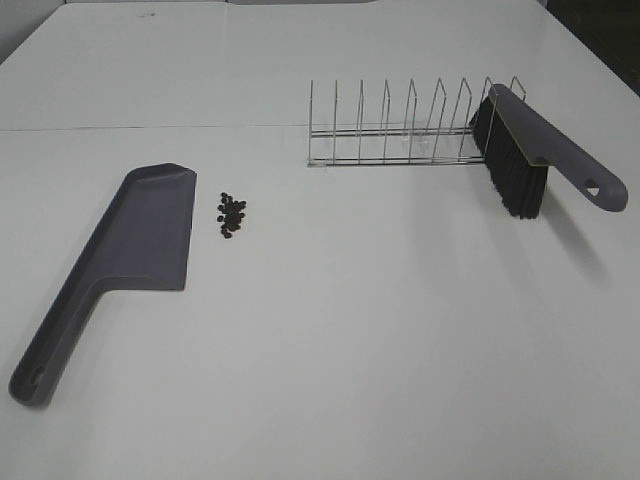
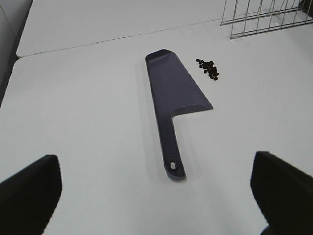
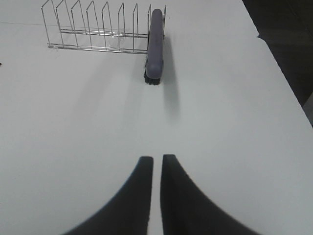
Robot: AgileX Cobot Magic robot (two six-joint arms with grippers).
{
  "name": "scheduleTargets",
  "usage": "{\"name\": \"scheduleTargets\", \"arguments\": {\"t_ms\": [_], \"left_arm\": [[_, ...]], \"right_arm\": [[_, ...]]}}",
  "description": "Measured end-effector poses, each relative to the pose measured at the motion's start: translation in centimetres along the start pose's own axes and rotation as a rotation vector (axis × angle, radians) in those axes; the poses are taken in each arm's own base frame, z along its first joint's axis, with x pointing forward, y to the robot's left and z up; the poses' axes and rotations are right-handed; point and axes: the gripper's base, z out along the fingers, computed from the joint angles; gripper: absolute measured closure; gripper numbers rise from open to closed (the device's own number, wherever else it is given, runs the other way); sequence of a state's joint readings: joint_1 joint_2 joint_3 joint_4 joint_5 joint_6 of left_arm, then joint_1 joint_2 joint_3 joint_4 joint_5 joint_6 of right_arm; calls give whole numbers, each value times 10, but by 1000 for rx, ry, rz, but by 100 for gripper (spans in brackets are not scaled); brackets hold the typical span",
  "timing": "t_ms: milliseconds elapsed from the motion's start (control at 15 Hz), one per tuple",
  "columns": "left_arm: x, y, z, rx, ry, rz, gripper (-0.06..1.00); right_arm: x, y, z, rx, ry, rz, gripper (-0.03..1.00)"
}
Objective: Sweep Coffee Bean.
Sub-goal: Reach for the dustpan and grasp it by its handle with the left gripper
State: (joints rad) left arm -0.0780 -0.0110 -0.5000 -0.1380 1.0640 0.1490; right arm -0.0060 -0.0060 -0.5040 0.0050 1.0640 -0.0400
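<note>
A small cluster of dark coffee beans (image 1: 232, 215) (image 2: 208, 69) lies on the white table just right of the grey-purple dustpan (image 1: 120, 262) (image 2: 174, 96), whose handle points toward the near left. A grey-purple brush (image 1: 535, 158) (image 3: 155, 44) with black bristles leans in the right end of a wire rack (image 1: 400, 130) (image 3: 98, 29). Neither gripper appears in the exterior high view. My left gripper (image 2: 156, 196) stands wide open above the table, short of the dustpan's handle. My right gripper (image 3: 156, 164) is shut and empty, well short of the brush.
The table is two white tops joined by a seam (image 1: 150, 128) behind the dustpan. Its right edge (image 3: 279, 63) drops off to a dark floor beside the brush.
</note>
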Motion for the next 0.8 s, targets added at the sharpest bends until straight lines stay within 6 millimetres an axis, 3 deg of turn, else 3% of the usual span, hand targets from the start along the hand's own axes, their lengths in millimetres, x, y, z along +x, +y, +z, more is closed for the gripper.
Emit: {"name": "scheduleTargets", "arguments": {"t_ms": [800], "left_arm": [[0,0,0,0,0,0,-3]], "right_arm": [[0,0,0,0,0,0,97]]}}
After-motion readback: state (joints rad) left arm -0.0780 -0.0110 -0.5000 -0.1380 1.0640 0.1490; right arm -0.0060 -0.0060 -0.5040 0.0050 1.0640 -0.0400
